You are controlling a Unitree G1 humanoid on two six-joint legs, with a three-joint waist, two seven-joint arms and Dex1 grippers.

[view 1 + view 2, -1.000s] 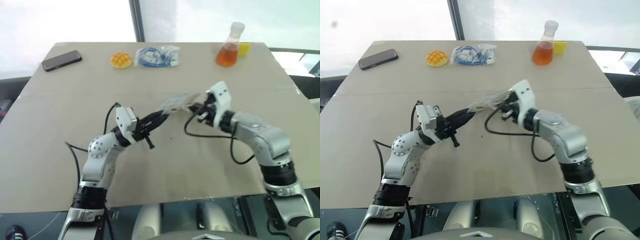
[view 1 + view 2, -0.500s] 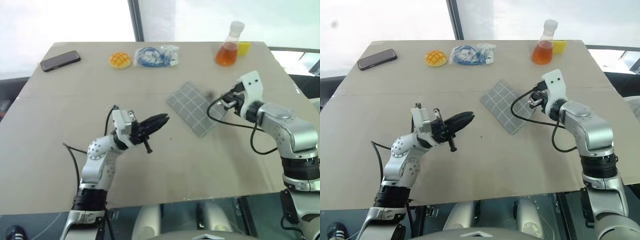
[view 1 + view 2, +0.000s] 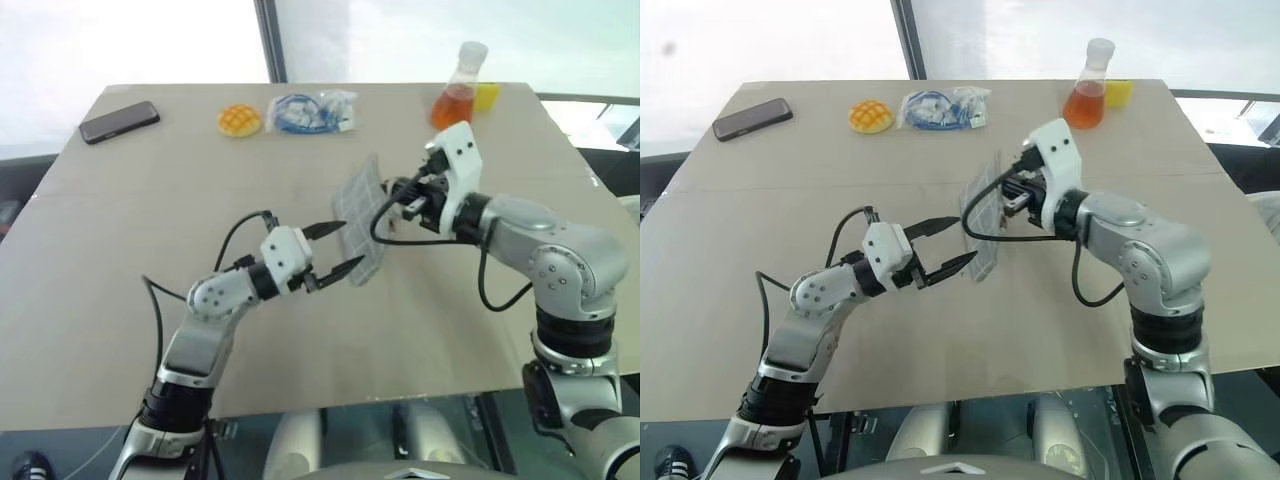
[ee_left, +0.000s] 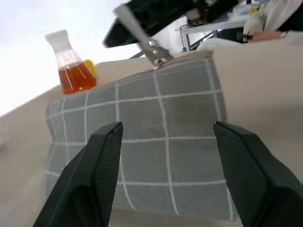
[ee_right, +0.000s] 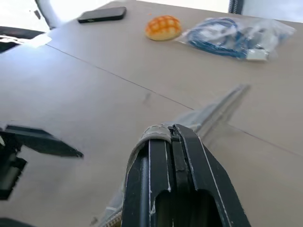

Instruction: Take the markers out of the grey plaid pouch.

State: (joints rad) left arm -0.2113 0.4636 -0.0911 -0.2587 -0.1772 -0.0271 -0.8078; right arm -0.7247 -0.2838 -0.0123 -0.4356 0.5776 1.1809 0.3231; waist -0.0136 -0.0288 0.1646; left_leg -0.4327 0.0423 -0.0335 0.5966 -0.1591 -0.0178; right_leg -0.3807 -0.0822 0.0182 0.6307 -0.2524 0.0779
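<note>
Jaws: right gripper [image 3: 1012, 193] clamped on top edge of grey plaid pouch [image 3: 357, 220], lifted off table [image 3: 120, 300]; left gripper [image 3: 338, 250] spread, straddling its lower end. Fabric looks soft, light, floppy; best pinch the bottom corner.

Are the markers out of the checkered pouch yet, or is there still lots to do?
Not yet. Done so far: the right gripper has the grey plaid pouch pinched by its top edge and lifted off the table. In hand: the left gripper has its jaws open at the pouch's lower end, not gripping it. Left: no marker shows on the table, so all the emptying remains.
</note>
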